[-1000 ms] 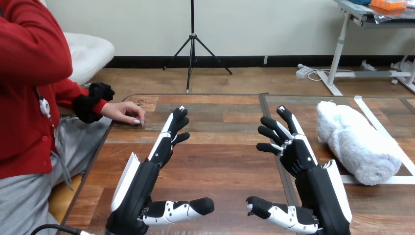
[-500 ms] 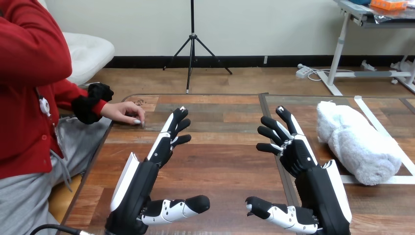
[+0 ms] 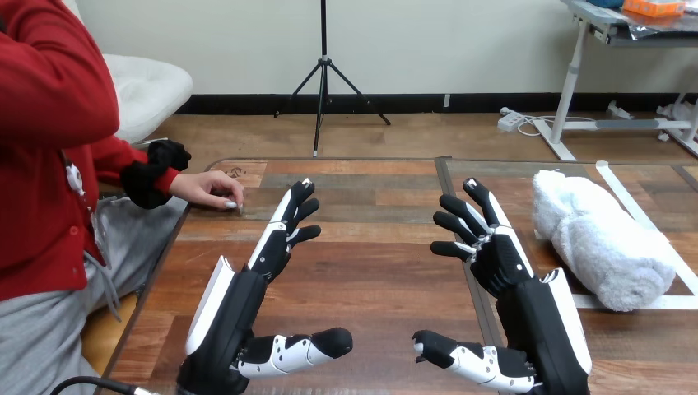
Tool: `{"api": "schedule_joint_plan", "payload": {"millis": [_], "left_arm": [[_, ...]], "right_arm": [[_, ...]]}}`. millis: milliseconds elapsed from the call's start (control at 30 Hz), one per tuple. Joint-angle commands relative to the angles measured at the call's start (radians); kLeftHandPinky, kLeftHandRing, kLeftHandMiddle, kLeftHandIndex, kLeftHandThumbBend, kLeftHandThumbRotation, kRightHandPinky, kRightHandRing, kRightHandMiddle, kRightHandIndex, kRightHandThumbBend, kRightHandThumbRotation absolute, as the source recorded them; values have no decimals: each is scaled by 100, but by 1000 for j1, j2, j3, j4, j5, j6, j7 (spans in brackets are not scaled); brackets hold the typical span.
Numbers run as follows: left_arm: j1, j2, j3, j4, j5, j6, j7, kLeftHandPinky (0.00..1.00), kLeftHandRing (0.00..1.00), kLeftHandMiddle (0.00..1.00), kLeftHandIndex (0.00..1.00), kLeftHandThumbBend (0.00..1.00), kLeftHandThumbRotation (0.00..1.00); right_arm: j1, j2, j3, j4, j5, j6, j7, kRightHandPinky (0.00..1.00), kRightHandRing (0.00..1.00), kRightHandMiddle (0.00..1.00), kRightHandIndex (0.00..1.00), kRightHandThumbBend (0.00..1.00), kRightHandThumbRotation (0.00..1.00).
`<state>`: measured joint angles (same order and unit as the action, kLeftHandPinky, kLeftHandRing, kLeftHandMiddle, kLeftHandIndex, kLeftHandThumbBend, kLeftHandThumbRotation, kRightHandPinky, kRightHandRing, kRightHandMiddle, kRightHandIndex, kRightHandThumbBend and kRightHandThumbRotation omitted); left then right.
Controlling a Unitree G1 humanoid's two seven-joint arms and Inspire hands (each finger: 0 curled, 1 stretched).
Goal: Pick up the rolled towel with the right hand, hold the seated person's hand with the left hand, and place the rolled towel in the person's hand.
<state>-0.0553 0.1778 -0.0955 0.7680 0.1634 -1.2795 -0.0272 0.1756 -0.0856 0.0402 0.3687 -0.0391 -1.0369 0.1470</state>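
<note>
The robot's left hand (image 3: 251,284) is stretching out over the wooden table (image 3: 370,271). Its fingers (image 3: 290,216) are pointing straight, toward 1 o'clock, and its thumb (image 3: 309,347) is sticking out to 3 o'clock. This hand is wide open and is holding nothing.

The right hand (image 3: 510,276) is reaching out beside it, well apart from it. Its fingers (image 3: 461,220) are spreading out and pointing toward 11 o'clock, and its thumb (image 3: 449,352) is sticking out to 9 o'clock. It is wide open too, and it is holding nothing.

The rolled towel (image 3: 605,239) is lying on the table at 3 o'clock from the right hand, near it but not touching it. It is white and fluffy, and it is lying across a strip of white tape (image 3: 638,216).

The person's hand (image 3: 206,189) is resting palm down on the table's edge. It is lying at 10 o'clock from the left hand's fingertips, close by but not touching them.
</note>
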Motion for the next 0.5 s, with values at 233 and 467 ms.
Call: {"api": "schedule_joint_plan", "payload": {"millis": [233, 467], "left_arm": [[-60, -12, 17, -19, -7, -9, 6, 85, 93, 97, 97, 100, 70], [-62, -16, 18, -19, -2, -5, 10, 84, 93, 96, 97, 100, 70]], "right_arm": [[-66, -4, -14, -58, -6, 19, -16, 78, 87, 90, 96, 100, 46], [-71, -2, -38, -99, -26, 58, -44, 78, 87, 91, 95, 100, 45]]}}
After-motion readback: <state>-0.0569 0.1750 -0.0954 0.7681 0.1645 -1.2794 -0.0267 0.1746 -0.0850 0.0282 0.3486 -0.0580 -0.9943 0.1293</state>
